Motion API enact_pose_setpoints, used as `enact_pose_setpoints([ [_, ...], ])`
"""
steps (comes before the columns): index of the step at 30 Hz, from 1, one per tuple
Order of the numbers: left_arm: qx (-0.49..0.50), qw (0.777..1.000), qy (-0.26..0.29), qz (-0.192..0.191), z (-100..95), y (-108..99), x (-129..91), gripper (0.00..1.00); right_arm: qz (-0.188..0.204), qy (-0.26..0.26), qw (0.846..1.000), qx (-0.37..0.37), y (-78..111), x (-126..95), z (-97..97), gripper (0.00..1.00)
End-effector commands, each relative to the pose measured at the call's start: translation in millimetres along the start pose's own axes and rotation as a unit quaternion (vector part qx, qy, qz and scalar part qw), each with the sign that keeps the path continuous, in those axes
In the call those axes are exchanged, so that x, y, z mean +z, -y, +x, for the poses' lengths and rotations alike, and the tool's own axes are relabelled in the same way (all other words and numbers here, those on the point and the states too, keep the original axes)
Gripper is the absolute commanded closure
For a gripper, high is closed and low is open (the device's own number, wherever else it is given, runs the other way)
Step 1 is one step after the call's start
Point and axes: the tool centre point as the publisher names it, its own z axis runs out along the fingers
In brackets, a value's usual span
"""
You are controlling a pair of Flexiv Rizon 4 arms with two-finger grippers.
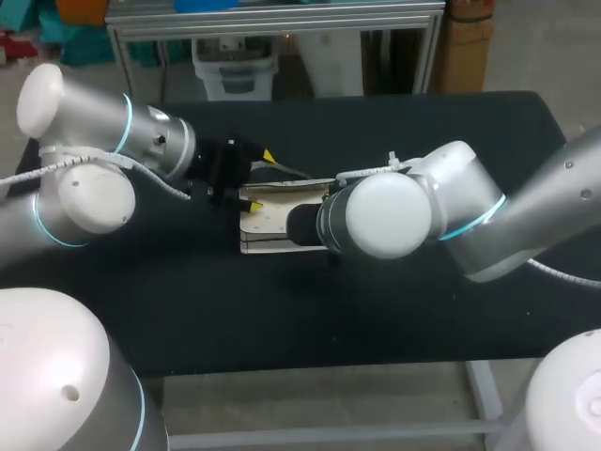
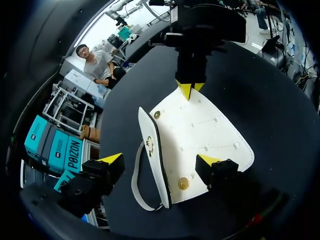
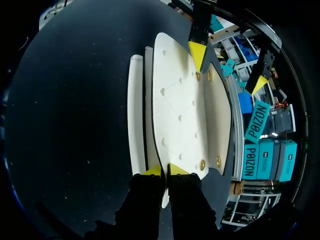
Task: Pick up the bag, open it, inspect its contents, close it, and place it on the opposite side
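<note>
Right tool (image 3: 165,170) clamping bag (image 3: 180,100), left tool (image 2: 159,160) spread

A small white bag (image 1: 269,225) with dark edging lies near the middle of the black bench (image 1: 404,310). Its thin strap (image 2: 136,186) loops out toward 12 o'clock. Its flap (image 2: 200,132), dotted with small studs and a gold snap (image 2: 183,183), stands open off the body, whose side edge is pinched in the right hand (image 3: 165,171).
</note>
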Motion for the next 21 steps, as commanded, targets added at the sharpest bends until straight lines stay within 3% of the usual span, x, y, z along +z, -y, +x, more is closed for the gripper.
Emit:
enact_pose_setpoints([
  [1, -0.015, 1.000, -0.002, -0.015, -5.9, -3, 16, 0.02, 0.000, 0.002, 1.000, 0.000, 0.6, 2, 2.4, 1.00],
  [6, -0.029, 0.999, -0.011, -0.021, -12.3, -8, 24, 0.18, 0.000, 0.002, 1.000, 0.000, 0.6, 2, 2.4, 1.00],
  [8, -0.034, 0.999, -0.014, -0.026, -14.7, -10, 27, 0.19, 0.000, 0.002, 1.000, 0.000, 0.6, 2, 2.4, 1.00],
  [18, -0.062, 0.997, -0.029, -0.030, -24.8, -24, 38, 0.48, 0.000, 0.002, 1.000, 0.000, 0.6, 2, 2.4, 1.00],
  [21, -0.068, 0.996, -0.038, -0.031, -26.5, -26, 42, 0.52, 0.000, 0.002, 1.000, 0.000, 0.6, 2, 2.4, 1.00],
])
